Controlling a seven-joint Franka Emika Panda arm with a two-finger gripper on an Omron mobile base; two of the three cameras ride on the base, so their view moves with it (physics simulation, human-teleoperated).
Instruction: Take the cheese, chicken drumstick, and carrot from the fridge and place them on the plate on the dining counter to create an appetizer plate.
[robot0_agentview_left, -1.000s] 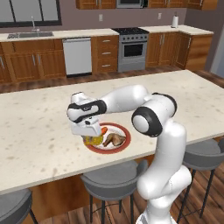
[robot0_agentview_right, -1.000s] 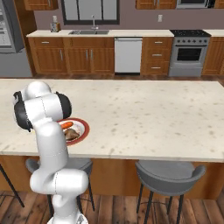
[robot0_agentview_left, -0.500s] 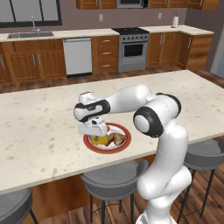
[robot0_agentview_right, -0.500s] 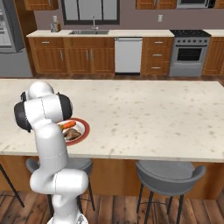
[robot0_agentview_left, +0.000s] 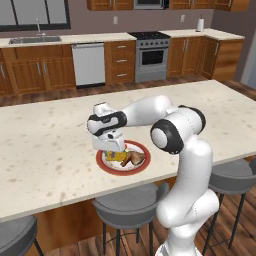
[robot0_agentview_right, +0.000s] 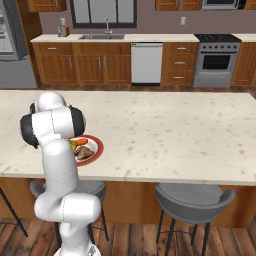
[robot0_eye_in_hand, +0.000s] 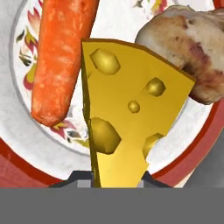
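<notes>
The red-rimmed plate (robot0_agentview_left: 107, 167) lies near the front edge of the dining counter (robot0_agentview_left: 45, 145). On it are the carrot (robot0_eye_in_hand: 61, 57) and the chicken drumstick (robot0_eye_in_hand: 188, 48), also seen as carrot (robot0_agentview_right: 80, 142) and drumstick (robot0_agentview_right: 85, 152). My gripper (robot0_agentview_left: 112, 149) hangs over the plate's left half, shut on the cheese (robot0_eye_in_hand: 127, 113), a yellow wedge with holes. The wedge's wide end points down just above the plate, between carrot and drumstick. The grey fridge (robot0_agentview_right: 10, 45) stands far off at the back left.
Grey stools (robot0_agentview_left: 125, 205) (robot0_agentview_right: 192, 197) stand under the counter's front edge. Along the back wall run wood cabinets with a sink (robot0_agentview_left: 30, 39), a dishwasher (robot0_agentview_left: 89, 62) and a stove (robot0_agentview_left: 152, 52). The beige counter top stretches wide to either side of the plate.
My gripper has carried the cheese a little to the right, from the plate's left rim to over the plate. The carrot and drumstick have shifted a little to the right with the plate.
</notes>
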